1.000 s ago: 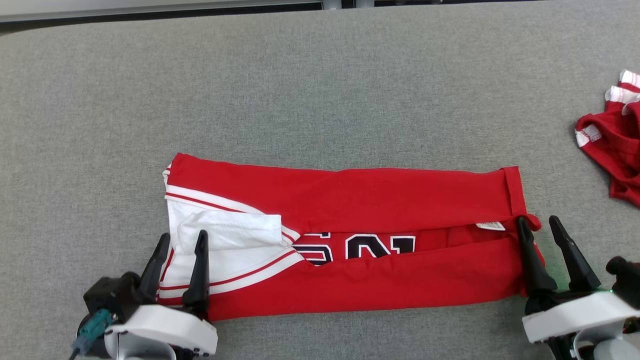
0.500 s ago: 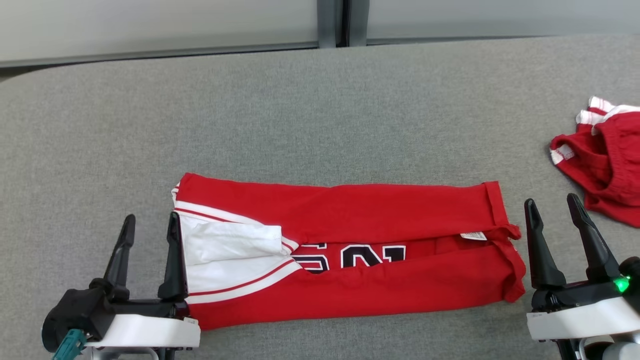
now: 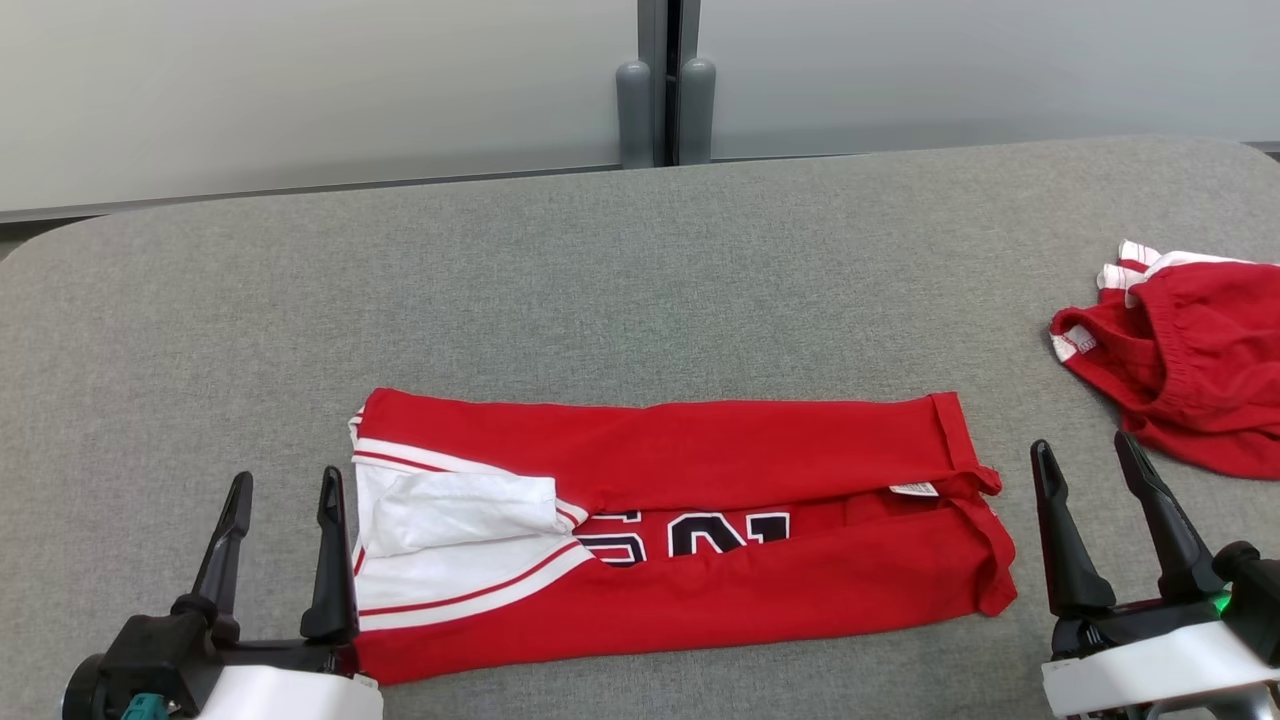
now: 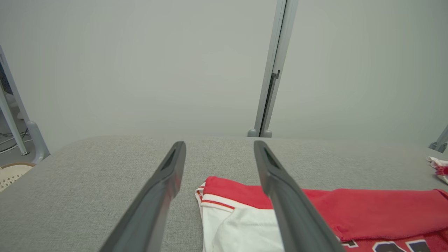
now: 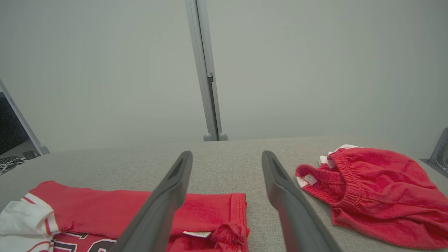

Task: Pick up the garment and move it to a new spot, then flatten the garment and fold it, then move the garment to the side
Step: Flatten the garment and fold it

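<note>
Head view: you have the red garment (image 3: 680, 520) folded into a long strip, flat on the grey table (image 3: 600, 280) toward 6 o'clock, its length running 9 to 3. Left gripper (image 3: 285, 480) sits just beside the strip's 9 o'clock end, the white-trimmed side, fingers spread and holding nothing. Right gripper (image 3: 1082, 445) stands just off the 3 o'clock hem, likewise spread and empty. Crumpled red shorts (image 3: 1190, 370) lie at the table's 3 o'clock edge, apart from the strip.

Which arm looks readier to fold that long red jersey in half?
Probably left: the open left gripper sits beside the white-sleeved end of the folded red jersey; the right gripper stands clear of its hem.
</note>
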